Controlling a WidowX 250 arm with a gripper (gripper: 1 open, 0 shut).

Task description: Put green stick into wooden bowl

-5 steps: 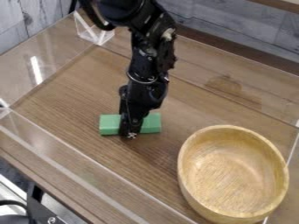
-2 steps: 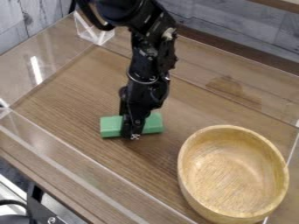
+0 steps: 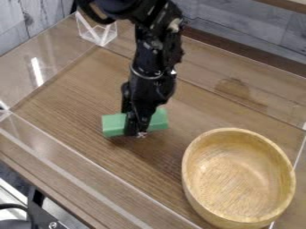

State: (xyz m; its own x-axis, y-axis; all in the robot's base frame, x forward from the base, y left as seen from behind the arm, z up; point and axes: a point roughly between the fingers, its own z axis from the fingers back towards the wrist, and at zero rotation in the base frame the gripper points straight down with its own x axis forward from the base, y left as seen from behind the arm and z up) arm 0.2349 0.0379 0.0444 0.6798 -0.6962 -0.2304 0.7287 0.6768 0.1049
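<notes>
The mint-green stick [image 3: 113,124] is held just above the middle of the wooden table. The black arm comes down from the top of the view, and its gripper [image 3: 139,128] is shut on the green stick around its middle, so only the stick's two ends show. The wooden bowl [image 3: 189,165], round, light and empty, stands at the lower right, a short way right of the gripper.
Clear plastic walls [image 3: 48,72] fence the table [image 3: 72,98] on the left and front. A grey tiled wall runs behind. Something white [image 3: 93,34] hangs by the arm's upper part.
The gripper and the green stick have shifted slightly up in the view. The bowl has not moved.
</notes>
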